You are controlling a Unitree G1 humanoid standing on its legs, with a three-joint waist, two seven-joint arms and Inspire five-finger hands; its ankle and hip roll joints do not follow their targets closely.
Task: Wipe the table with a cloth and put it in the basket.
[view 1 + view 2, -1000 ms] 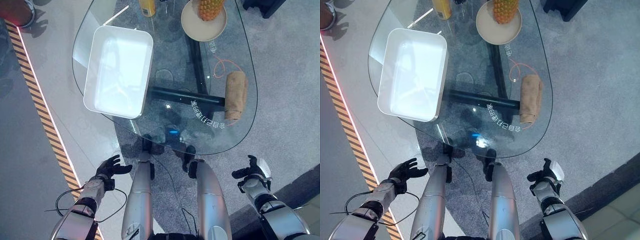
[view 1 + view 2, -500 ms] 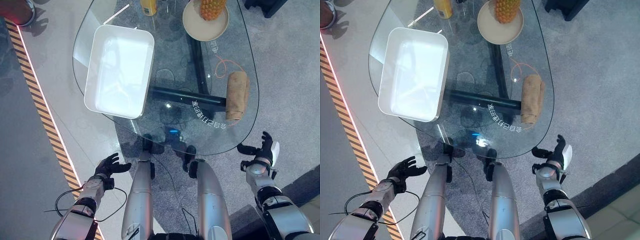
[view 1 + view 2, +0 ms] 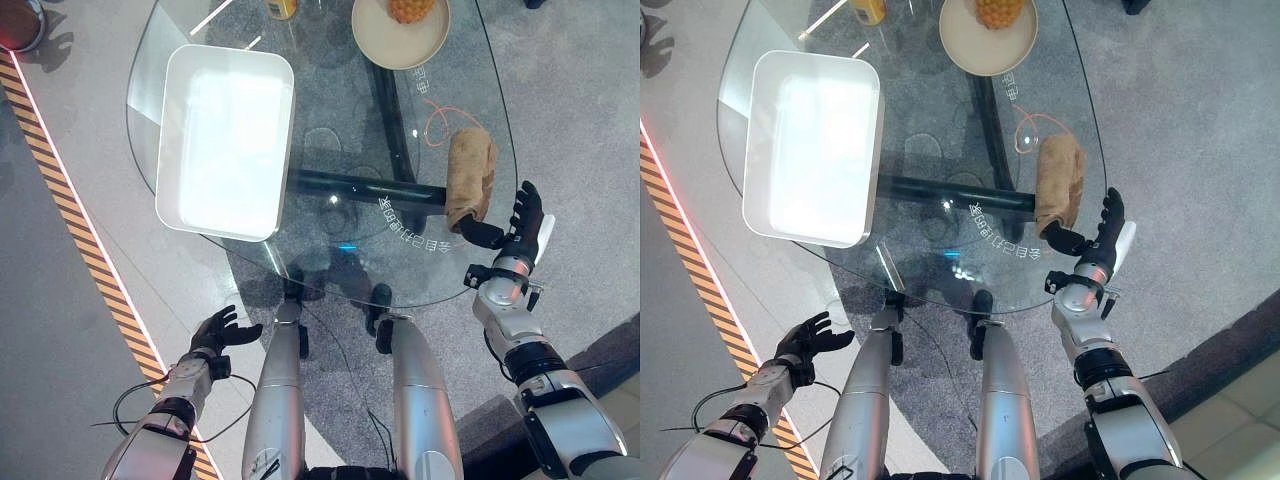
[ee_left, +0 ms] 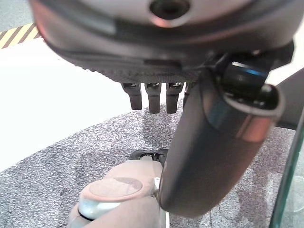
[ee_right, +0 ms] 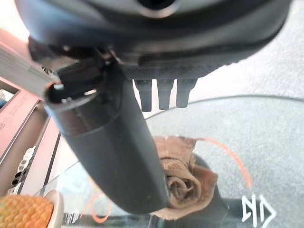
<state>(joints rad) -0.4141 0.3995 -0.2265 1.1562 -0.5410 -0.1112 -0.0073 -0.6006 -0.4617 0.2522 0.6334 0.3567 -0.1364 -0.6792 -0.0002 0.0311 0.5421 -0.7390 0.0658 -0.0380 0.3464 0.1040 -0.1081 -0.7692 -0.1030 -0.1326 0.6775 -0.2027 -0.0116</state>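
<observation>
A rolled tan cloth (image 3: 470, 178) lies near the right edge of the glass table (image 3: 340, 130). My right hand (image 3: 517, 235) is raised at the table's near right rim, just short of the cloth's near end. It is open, with straight fingers and the thumb reaching toward the roll. In the right wrist view the cloth (image 5: 185, 180) shows just past the thumb (image 5: 114, 156). The white basket (image 3: 225, 140), a shallow rectangular bin with nothing in it, stands on the table's left side. My left hand (image 3: 215, 333) is held at about table height at the left, fingers relaxed and holding nothing.
A beige plate (image 3: 385, 40) bearing a pineapple sits at the table's far side, with a yellow bottle (image 3: 280, 8) to its left. An orange cord loop (image 3: 440, 118) lies just beyond the cloth. A black bar (image 3: 360, 187) runs under the glass. Yellow-black tape (image 3: 70, 220) stripes the floor.
My right hand has risen from low beside the leg to the table's near right edge, close to the cloth. The camera has shifted slightly. The left hand has stayed put.
</observation>
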